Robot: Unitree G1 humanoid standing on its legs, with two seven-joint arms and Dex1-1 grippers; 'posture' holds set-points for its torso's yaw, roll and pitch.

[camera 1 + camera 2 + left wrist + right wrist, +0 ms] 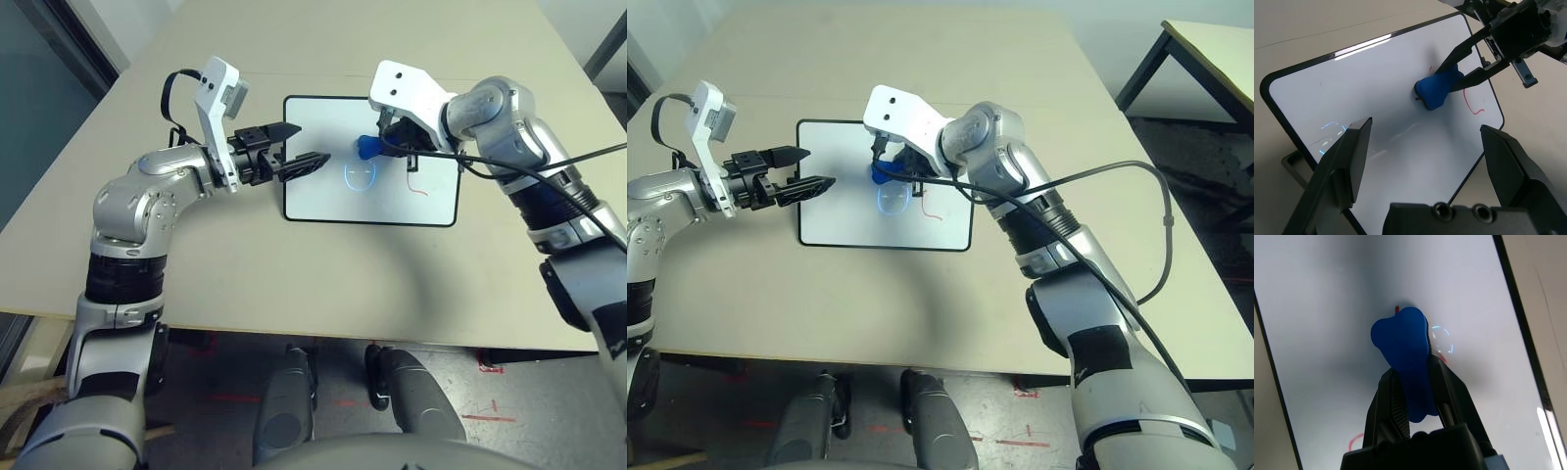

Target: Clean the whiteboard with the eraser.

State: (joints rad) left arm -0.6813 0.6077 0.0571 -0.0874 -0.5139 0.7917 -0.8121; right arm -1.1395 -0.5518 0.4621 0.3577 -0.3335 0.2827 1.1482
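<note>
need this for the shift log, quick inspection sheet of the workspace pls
surface: beige table, whiteboard lying flat on it
job's things: eraser pressed on the whiteboard; red marker strokes remain beside it
clutter: nothing seen
grippers: right gripper shut on the eraser; left gripper open over the whiteboard's left edge
cables: black cable looping off the right arm
surroundings: second table at far right; red floor marks
</note>
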